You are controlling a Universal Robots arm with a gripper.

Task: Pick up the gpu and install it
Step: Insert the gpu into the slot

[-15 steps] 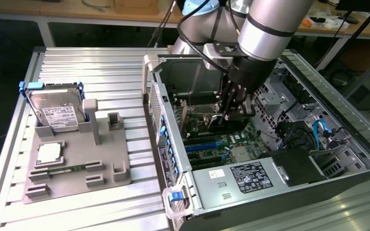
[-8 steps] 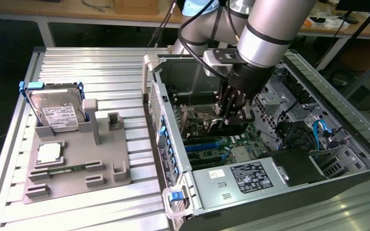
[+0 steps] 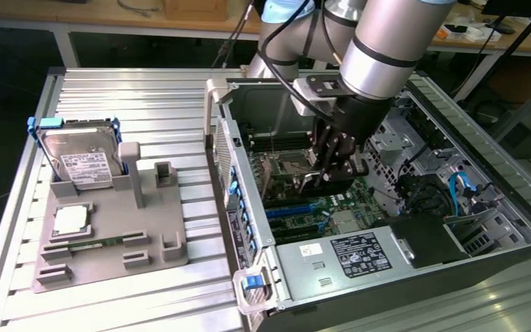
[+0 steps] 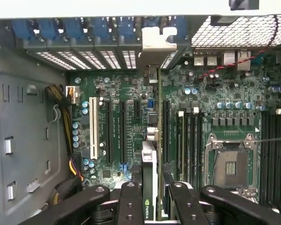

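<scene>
The gpu [image 4: 150,161] is seen edge-on in the wrist view, a thin dark card with a logo near my fingers. Its silvery end bracket [image 4: 158,39] reaches the case's rear slot openings. My gripper [image 4: 152,199] is shut on the card, with one black finger [image 4: 130,202] on each side. In the exterior view my gripper [image 3: 333,174] is down inside the open computer case [image 3: 221,142], and the gpu [image 3: 332,185] is held just over the green motherboard [image 3: 295,211]. The card lines up with a long blue slot [image 4: 165,126]. I cannot tell whether it is seated.
On the exterior view's left a grey holder [image 3: 150,238] carries a silver hard drive [image 3: 81,162], a square chip [image 3: 70,220] and a green memory stick [image 3: 95,243]. Inside the case are a power supply [image 3: 344,257], cables [image 4: 61,108], an empty processor socket [image 4: 230,164] and other slots [image 4: 110,133].
</scene>
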